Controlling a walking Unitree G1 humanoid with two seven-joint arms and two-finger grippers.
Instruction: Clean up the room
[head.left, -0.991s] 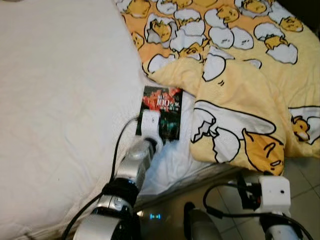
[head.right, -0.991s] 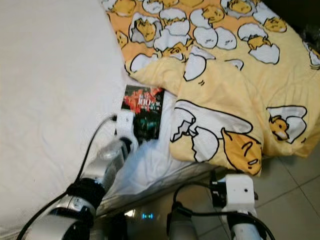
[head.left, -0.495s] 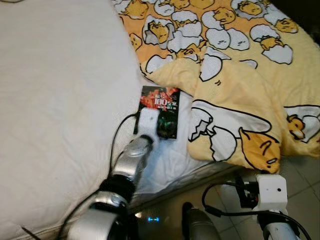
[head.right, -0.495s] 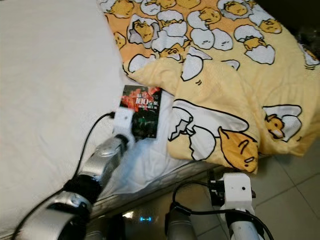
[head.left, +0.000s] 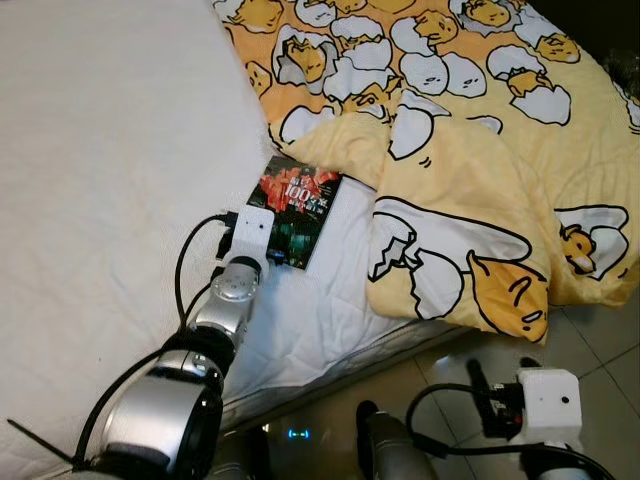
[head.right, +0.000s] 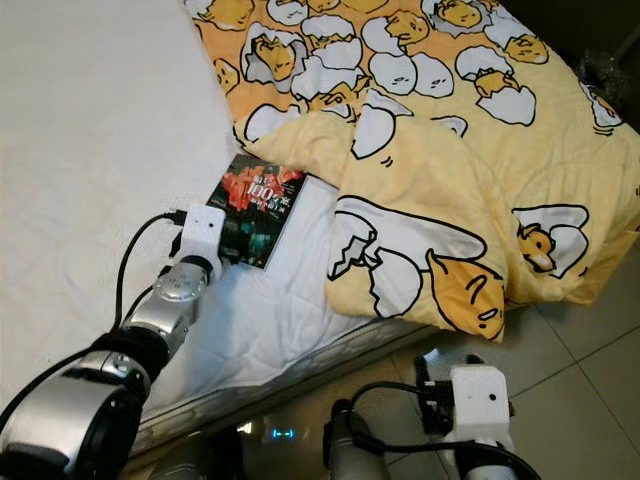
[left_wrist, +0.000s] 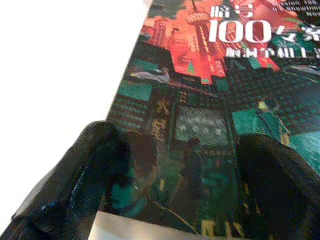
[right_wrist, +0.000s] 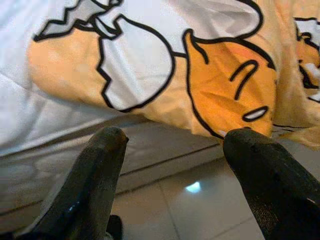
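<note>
The book lies flat near the bed's front edge, just beside the yellow duvet; the left gripper hangs spread over its near end, grasping nothing; to lift it well, slide one finger under that edge before closing; the right gripper idles unclenched above the floor.

A dark book with a red-and-teal city cover and "100" lies flat on the white bed, just beside the yellow egg-print blanket
</note>
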